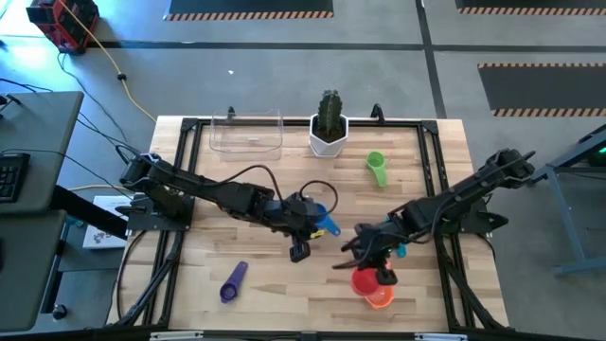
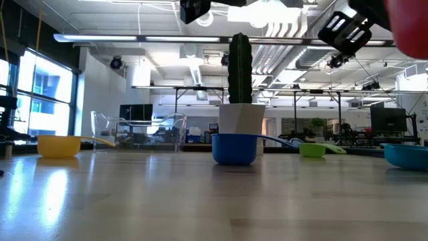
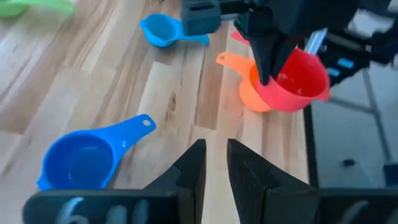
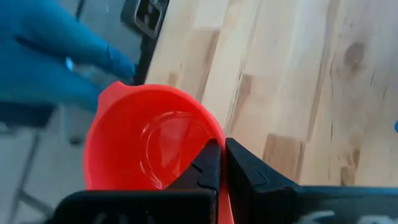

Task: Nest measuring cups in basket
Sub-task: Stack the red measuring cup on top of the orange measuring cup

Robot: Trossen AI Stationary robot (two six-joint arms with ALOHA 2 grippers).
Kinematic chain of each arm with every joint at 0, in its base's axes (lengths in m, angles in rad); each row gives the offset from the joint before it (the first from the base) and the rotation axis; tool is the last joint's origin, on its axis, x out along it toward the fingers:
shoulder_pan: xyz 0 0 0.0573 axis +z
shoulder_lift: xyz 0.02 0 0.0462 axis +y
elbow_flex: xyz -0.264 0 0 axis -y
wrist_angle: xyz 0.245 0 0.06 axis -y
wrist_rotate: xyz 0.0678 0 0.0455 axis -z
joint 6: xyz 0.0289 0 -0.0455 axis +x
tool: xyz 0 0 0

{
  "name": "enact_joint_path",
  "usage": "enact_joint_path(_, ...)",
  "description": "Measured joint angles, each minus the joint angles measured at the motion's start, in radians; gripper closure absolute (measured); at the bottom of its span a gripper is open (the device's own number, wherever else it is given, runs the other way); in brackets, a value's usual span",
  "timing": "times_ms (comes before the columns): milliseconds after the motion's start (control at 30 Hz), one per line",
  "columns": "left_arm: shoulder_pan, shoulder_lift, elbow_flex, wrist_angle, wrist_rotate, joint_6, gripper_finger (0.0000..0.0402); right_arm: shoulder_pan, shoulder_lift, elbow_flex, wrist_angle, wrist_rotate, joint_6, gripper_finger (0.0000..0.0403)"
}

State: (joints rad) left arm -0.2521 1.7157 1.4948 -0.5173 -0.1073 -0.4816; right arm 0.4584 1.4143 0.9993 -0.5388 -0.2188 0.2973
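Note:
My right gripper [image 1: 376, 265] [image 4: 222, 155], near the table's near right, is shut on the red measuring cup [image 3: 298, 78] just above the orange cup [image 3: 245, 93] [image 1: 381, 299]. My left gripper [image 1: 299, 252] [image 3: 216, 152] hangs part open and empty over mid-table, beside the blue cup [image 1: 327, 224] [image 3: 81, 158]. The teal cup [image 3: 161, 30], green cup [image 1: 377, 168] and purple cup [image 1: 234, 281] lie on the wood. The yellow cup [image 2: 59, 145] shows clearly only in the low view. The clear basket [image 1: 246, 131] stands at the far edge. My right gripper pinches the red cup's side wall at the rim [image 4: 208, 134], one finger inside the bowl and one outside. The fingers [image 3: 267, 62] come from above, pointing down. The cup is lifted clear, mouth up and slightly tilted, over the orange cup.
A white pot with a green cactus [image 1: 329, 128] stands right of the basket at the far edge. A black frame rail [image 1: 284, 121] runs around the tabletop. Bare wood lies between the purple cup and the red one.

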Motion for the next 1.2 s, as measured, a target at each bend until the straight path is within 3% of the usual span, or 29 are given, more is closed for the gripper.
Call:
enact_joint_path(433,-0.005,0.000,0.000,-0.001,-0.007,-0.252,0.0346,0.114,0.000,0.000,-0.062,0.076,-0.182,0.0403)
enact_joint_path(1200,-0.004,0.001,-0.001,-0.002,-0.011,-0.294,0.0346,0.187,0.016,0.000,-0.020,0.140,-0.247,0.0403)
